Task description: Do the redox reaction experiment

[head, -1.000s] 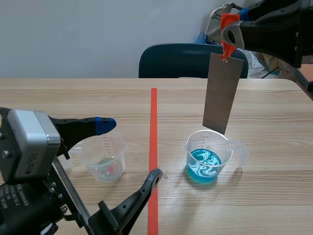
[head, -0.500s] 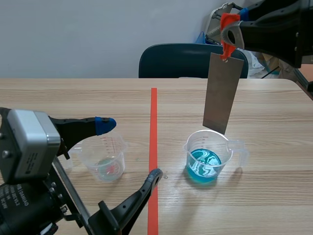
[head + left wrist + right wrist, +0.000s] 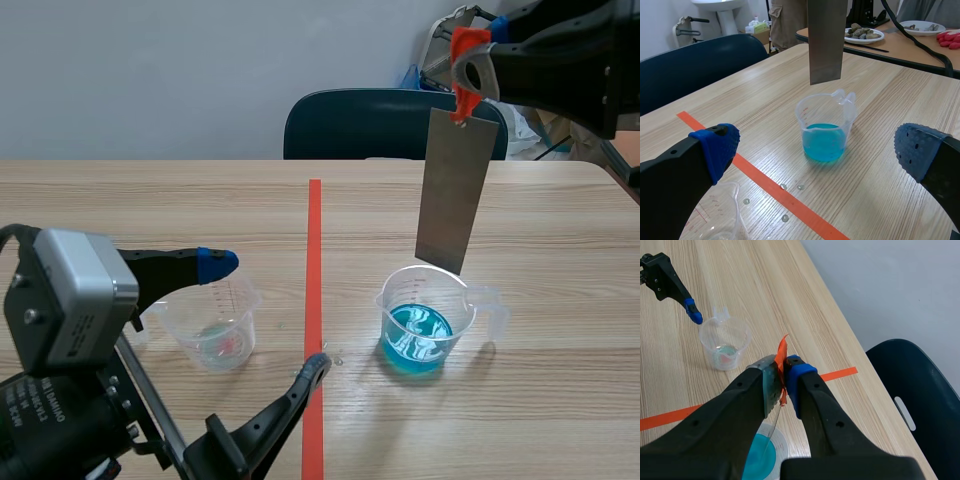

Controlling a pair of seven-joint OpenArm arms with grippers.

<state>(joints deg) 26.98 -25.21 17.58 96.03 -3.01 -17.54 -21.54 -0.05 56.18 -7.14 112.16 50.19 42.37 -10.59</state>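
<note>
Grey metal plate (image 3: 456, 190) hangs upright just above the cup of blue liquid (image 3: 420, 330), likely ready for dipping, its orange top strap clamped in the right gripper (image 3: 463, 80), while the left gripper (image 3: 266, 312) sits spread apart by the near-empty cup (image 3: 215, 328).

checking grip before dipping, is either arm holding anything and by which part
Right jaws hold the metal strip by the orange strap at its top; left jaws open, empty.

Left arm (image 3: 60, 400): low at the near left, wrist angled forward.
Left claw (image 3: 267, 313): fingers spread wide, blue-padded fingertips (image 3: 216, 262) well apart.
Right arm (image 3: 570, 60): raised, entering high from the right.
Right claw (image 3: 465, 70): fingers pinched together on the orange strap above the metal strip (image 3: 455, 190).
</note>
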